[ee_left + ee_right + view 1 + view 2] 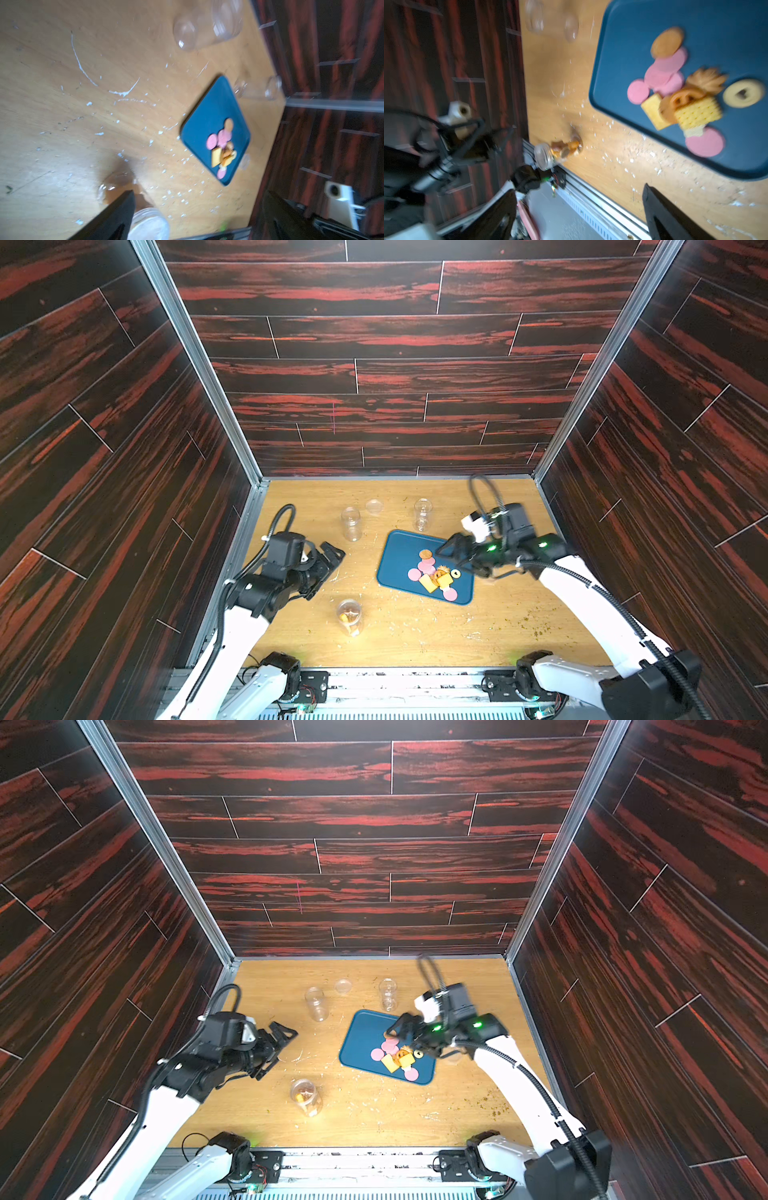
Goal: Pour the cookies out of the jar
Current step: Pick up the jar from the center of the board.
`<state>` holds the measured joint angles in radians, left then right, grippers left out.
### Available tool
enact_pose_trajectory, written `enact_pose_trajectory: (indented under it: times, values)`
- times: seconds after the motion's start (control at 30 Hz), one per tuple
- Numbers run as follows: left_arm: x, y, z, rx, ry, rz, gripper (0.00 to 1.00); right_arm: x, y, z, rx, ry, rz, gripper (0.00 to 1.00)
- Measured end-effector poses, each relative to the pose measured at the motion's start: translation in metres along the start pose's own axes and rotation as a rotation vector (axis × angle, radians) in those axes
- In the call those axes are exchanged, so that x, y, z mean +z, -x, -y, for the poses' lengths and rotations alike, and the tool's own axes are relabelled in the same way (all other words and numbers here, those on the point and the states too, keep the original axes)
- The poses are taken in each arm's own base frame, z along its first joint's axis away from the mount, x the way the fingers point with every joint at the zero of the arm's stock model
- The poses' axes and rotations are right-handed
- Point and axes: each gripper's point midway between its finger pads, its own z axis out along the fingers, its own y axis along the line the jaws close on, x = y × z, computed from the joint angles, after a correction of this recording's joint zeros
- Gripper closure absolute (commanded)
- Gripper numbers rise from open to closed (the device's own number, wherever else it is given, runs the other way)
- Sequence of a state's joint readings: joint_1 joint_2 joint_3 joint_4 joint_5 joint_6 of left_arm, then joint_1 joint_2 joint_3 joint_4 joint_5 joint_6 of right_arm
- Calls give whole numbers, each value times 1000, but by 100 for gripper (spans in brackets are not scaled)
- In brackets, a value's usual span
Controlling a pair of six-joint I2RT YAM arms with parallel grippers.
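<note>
Cookies (434,576) piled on blue rounded tray (399,556): pink discs, yellow squares. Clear jar (349,616) on scratched wood tabletop (415,635). Left claw (330,572), right claw (455,562) spread, empty.

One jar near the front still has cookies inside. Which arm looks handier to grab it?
Probably left. The left gripper is open, empty and on the same side as the jar; the right gripper, also open, hangs over the blue tray, beyond the poured cookies.
</note>
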<state>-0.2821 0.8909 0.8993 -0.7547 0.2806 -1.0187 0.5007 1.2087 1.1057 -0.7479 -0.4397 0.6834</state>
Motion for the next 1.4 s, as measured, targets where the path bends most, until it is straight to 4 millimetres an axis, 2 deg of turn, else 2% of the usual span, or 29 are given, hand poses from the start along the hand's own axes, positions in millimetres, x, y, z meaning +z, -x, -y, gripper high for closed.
enact_pose_trajectory:
  times: [0.13, 0.3, 0.47, 0.57, 0.67, 0.83, 0.9, 1.13, 1.4]
  values:
    - [-5, -10, -8, 68, 7, -26, 0, 35, -34, -12, -93, -115, -87, 2]
    - [-26, -16, -15, 103, -16, 26, 0, 73, -65, -49, -303, -249, -171, 2]
    - [-51, -17, -24, 98, -3, 96, 0, 106, -95, -92, -523, -259, -222, 2]
    - [-66, -17, -35, 100, 30, 138, 0, 117, -114, -96, -589, -245, -264, 3]
    - [-81, -18, -47, 106, 77, 173, 0, 128, -119, -102, -615, -240, -292, 3]
    - [-109, -12, -70, 110, 187, 267, 0, 144, -121, -137, -669, -166, -291, 4]
    - [-117, -9, -78, 111, 230, 303, 0, 150, -124, -144, -680, -145, -298, 4]
    - [-131, -5, -104, 120, 370, 348, 0, 183, -121, -143, -669, -196, -318, 4]
    - [-148, -12, -122, 98, 372, 410, 0, 197, -100, -139, -644, -285, -295, 5]
